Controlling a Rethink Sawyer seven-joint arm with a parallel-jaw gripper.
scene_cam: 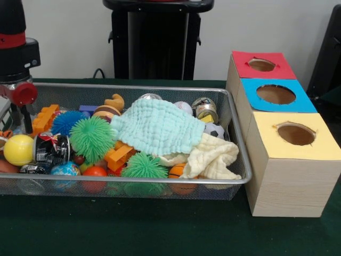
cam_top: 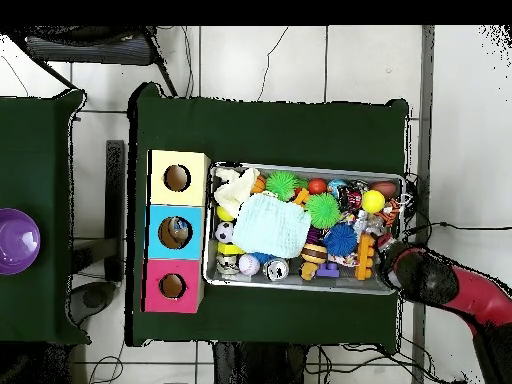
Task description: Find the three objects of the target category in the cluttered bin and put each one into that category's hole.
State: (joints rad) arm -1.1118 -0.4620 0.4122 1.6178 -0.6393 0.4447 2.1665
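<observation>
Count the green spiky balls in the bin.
2 showing: one left of the mint cloth, one below it at the bin's front rim. The cloths may hide more.

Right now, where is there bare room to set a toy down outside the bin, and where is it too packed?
Free: the green tablecloth in front of the wire bin, and the strip behind it in the overhead view. Crowded: the bin itself, toys heaped edge to edge under the mint cloth. The three boxes stand close beside the bin's end, leaving hardly any room there.
</observation>
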